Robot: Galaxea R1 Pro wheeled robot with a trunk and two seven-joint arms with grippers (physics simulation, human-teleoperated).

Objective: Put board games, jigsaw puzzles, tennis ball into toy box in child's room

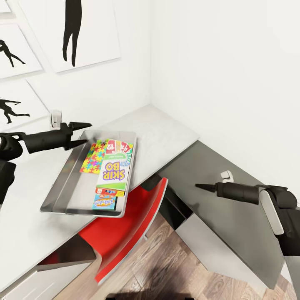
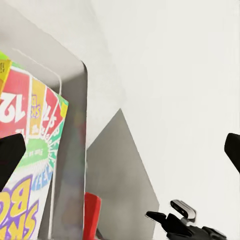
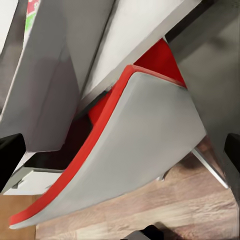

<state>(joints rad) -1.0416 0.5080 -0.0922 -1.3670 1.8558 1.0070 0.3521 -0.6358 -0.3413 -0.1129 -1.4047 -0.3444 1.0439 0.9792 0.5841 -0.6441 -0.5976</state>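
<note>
The clear toy box (image 1: 58,189) lies on the pale table (image 1: 166,129), its near corner overhanging the front edge. Inside it lie a SKIP BO board game (image 1: 113,168), a jigsaw puzzle (image 1: 93,157) beside it and a smaller blue and orange box (image 1: 104,201). My left gripper (image 1: 86,133) hovers open at the box's far left rim, nothing between its fingers (image 2: 10,155); the board game (image 2: 30,150) shows just beyond them. My right gripper (image 1: 199,187) hangs open over the dark desk top (image 1: 233,225), holding nothing. The tennis ball and the bed are out of view.
A red and grey chair (image 1: 125,225) is tucked under the table below the toy box, also seen as the chair (image 3: 130,150) in the right wrist view. White walls meet in a corner behind the table. Wood floor (image 1: 166,266) lies below.
</note>
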